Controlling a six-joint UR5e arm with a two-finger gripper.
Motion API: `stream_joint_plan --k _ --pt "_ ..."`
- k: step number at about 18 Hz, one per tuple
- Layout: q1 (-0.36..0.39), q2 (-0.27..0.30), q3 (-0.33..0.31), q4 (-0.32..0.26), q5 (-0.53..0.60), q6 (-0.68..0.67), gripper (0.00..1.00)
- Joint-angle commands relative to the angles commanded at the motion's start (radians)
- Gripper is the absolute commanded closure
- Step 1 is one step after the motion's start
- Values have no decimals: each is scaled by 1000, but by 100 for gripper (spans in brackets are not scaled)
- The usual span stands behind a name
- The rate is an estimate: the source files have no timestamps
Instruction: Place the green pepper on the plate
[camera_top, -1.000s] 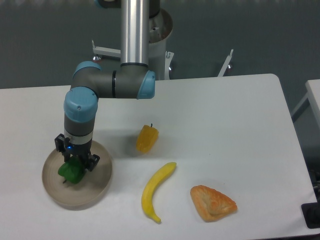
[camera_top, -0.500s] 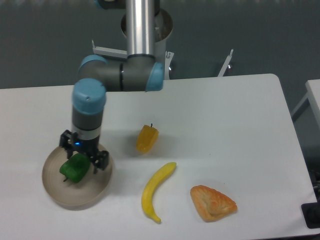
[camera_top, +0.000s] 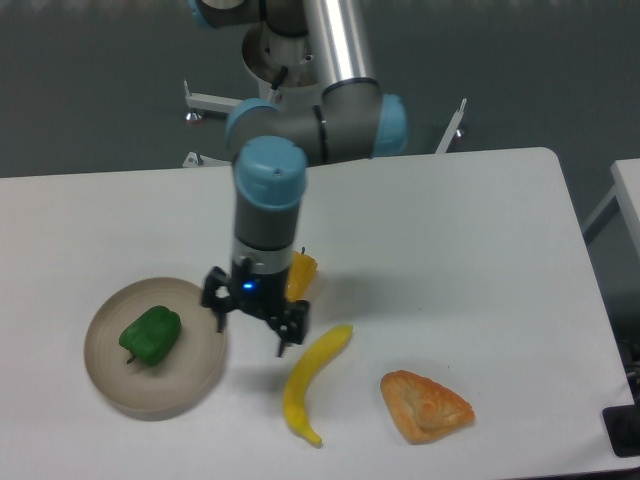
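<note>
Nearest the camera, at about 5 o'clock on the white table, a golden pastry turnover lies beside a yellow banana, which stretches from 6 o'clock up toward the centre. At 8 o'clock sits the plate, with the green pepper resting on it, slightly left of the dish's middle and free of any grip. Just right of the plate's rim, near the table's centre, the gripper hangs above the tabletop with its two fingers spread apart and nothing between them; a blue light glows on its body. Behind the gripper, a yellow-orange pepper is partly hidden by the wrist. Farther back, toward 12 o'clock, the arm rises from its base beyond the table's far edge.
</note>
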Motion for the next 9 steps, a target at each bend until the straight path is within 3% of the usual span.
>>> stream_joint_plan --k 6,9 --pt "58 -31 58 -8 78 193 0" --pt "77 -55 89 -8 80 217 0"
